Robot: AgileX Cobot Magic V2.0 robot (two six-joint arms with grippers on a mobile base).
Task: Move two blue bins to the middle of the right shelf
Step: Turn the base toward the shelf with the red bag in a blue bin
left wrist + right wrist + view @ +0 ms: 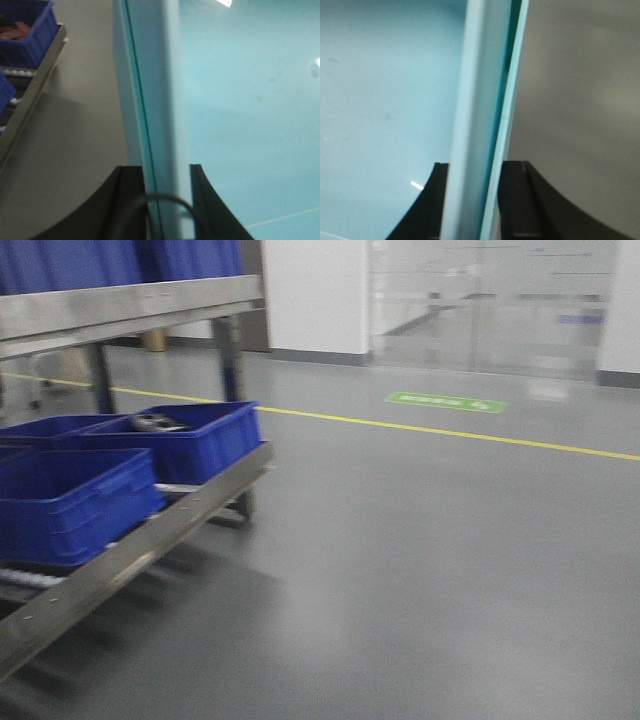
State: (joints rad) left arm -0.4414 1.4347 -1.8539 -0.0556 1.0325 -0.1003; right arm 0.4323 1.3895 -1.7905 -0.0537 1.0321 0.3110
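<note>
left gripper [157, 167] clamped on bin [156, 75] rim | right gripper [477, 164] clamped on far rim, likely to keep it level | bin held between arms | shelf [150, 540] with other bins [70, 495] at left | right shelf unseen

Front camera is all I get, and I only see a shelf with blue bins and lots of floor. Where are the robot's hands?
Observer: The left gripper has its jaws on either side of a light blue bin wall.
Operator: And the other hand?
Observer: The right gripper straddles a light blue bin wall too, jaws tight against it.
Operator: Can you see anything else?
Observer: In the left wrist view, a dark blue bin holds something reddish-brown.
</note>
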